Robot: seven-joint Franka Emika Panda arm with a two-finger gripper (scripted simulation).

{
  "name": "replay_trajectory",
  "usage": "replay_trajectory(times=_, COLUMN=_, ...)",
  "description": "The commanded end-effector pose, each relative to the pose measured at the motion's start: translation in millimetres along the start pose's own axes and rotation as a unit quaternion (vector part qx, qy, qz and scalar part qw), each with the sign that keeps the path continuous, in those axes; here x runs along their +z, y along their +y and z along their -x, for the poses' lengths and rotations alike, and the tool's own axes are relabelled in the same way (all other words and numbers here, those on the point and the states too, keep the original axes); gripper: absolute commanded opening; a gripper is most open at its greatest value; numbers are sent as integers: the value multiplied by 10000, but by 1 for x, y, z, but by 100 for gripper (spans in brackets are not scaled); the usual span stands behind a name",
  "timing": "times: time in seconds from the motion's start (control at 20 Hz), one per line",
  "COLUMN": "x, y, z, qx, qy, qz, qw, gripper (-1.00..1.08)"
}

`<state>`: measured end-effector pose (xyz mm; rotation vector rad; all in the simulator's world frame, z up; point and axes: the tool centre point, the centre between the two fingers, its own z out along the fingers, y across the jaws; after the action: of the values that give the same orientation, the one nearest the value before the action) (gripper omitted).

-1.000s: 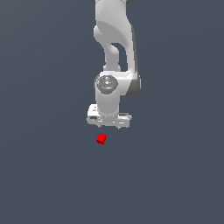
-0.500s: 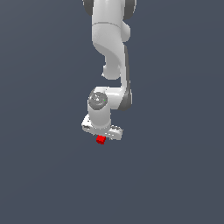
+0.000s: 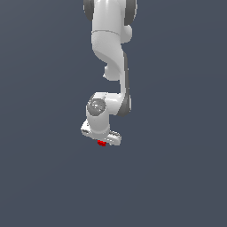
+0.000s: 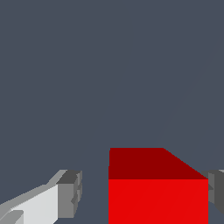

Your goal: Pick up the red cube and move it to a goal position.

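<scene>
The red cube point(image 3: 101, 142) lies on the dark grey floor, mostly hidden under the white hand in the exterior view. My gripper point(image 3: 102, 140) has come down over it. In the wrist view the cube point(image 4: 157, 192) fills the space between my fingers. One fingertip point(image 4: 70, 192) stands apart from the cube with a clear gap. The other fingertip point(image 4: 216, 192) is right beside the cube's opposite face. The gripper point(image 4: 143, 194) is open around the cube and does not clamp it.
The plain dark grey floor point(image 3: 177, 177) surrounds the arm. The white arm point(image 3: 111, 53) reaches down from the top of the exterior view.
The arm has lowered and shifted toward the exterior view's left. The hand, which was above the cube, now sits over it and hides most of it.
</scene>
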<state>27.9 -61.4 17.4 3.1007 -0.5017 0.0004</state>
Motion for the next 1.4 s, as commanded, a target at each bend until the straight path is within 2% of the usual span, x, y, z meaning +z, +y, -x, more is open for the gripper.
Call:
replay_trajectory(times=0.0, x=-2, y=-1, z=0, qx=-16, qy=1, qz=-3, qw=10000, gripper=100)
replay_trajectory(times=0.1, x=-3, y=-2, z=1, qx=-28, qy=-2, qz=-2, qw=10000, gripper=100)
replay_trajectory(times=0.15, x=-3, y=-2, z=1, qx=-28, qy=-2, qz=-2, qw=10000, gripper=-100)
replay_trajectory(times=0.85, x=-6, y=-3, z=3, qx=-28, qy=-2, qz=-2, qw=10000, gripper=-100)
replay_trajectory(times=1.35, x=-40, y=-24, z=30, qx=-28, qy=-2, qz=-2, qw=10000, gripper=-100)
